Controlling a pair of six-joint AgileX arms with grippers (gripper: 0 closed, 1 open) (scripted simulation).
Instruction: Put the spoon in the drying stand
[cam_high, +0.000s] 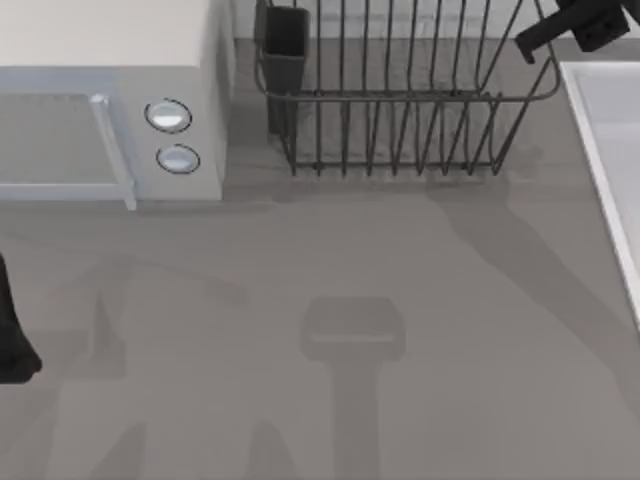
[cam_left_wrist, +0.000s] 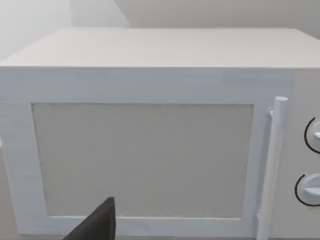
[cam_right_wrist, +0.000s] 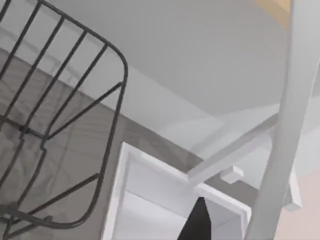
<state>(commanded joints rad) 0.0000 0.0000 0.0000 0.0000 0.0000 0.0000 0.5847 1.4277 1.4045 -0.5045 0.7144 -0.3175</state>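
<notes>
The drying stand (cam_high: 400, 100) is a dark wire basket at the back middle of the table, with a dark utensil cup (cam_high: 285, 50) at its left corner. Its curved corner bars (cam_right_wrist: 75, 115) also fill one side of the right wrist view. My right gripper (cam_high: 575, 25) hovers at the stand's back right corner, above its rim. The spoon is out of view. A long pale bar (cam_right_wrist: 290, 125) crosses the right wrist view close to the camera; I cannot tell what it is. My left arm (cam_high: 12, 340) rests at the table's left edge.
A white box with two round knobs (cam_high: 170, 135) stands at the back left, and its door (cam_left_wrist: 145, 160) faces the left wrist camera. A white basin (cam_high: 610, 150) lines the right edge of the table. Bare grey table lies in front of the stand.
</notes>
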